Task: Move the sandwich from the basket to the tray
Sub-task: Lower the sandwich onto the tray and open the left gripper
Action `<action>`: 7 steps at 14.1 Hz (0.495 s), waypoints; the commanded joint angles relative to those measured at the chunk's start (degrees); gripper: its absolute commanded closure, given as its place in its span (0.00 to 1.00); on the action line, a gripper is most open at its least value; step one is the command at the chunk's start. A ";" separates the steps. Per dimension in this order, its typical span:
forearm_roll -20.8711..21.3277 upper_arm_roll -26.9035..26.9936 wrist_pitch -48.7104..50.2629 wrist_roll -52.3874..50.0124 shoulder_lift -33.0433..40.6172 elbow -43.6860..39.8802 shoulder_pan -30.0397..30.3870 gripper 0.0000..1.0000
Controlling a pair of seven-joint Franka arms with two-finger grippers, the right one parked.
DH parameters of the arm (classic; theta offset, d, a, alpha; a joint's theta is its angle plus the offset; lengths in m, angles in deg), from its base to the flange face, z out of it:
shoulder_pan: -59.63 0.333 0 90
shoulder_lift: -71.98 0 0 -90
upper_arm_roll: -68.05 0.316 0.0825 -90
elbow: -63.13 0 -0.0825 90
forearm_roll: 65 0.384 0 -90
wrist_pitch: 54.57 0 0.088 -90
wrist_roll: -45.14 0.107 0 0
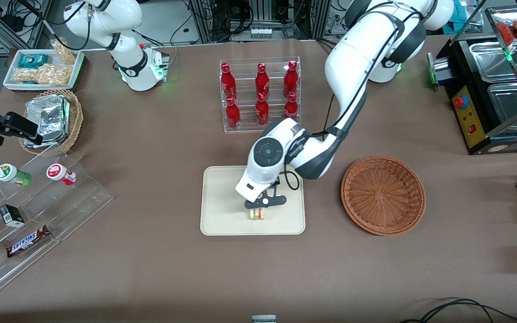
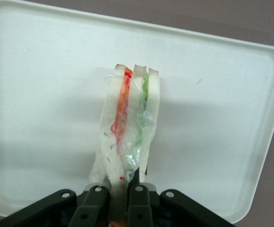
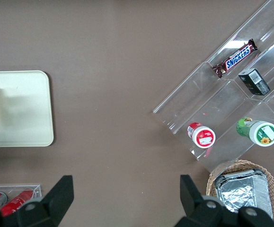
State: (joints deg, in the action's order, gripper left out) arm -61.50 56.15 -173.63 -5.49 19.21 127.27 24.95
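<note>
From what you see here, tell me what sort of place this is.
Likely a lab mock-up of a snack counter: cola bottles in a clear rack, a stepped stand of snacks, cable-strewn equipment frames. The gripper holds the sandwich over the tray.

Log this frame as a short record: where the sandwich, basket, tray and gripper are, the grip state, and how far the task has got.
sandwich: over the tray, held on edge, filling layers showing
tray: cream, nearer the front camera than the bottle rack
basket: reddish-brown wicker, nothing in it, beside the tray toward the working arm's end
gripper: low over the tray
grip: fingers shut on the sandwich
task stage: sandwich out of the basket, at the tray, not yet released
</note>
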 commanded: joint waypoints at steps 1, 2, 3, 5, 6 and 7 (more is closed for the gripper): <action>3.87 0.64 -0.56 -0.79 -2.68 -2.88 -1.09 0.99; 3.88 0.56 -1.60 -0.53 -2.86 -2.88 -1.00 0.98; 3.89 0.56 -2.66 -0.52 -2.86 -2.62 -1.00 0.96; 3.54 0.56 -2.93 -1.57 -2.86 -2.53 -1.00 0.65; 3.36 0.47 -2.84 -3.49 -2.69 -2.53 -1.00 0.04; 3.44 0.47 -2.49 -6.12 -2.25 -2.35 -1.00 0.00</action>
State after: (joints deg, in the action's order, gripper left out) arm -58.75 56.26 -176.59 -7.48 17.29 126.76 24.61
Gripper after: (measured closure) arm 0.714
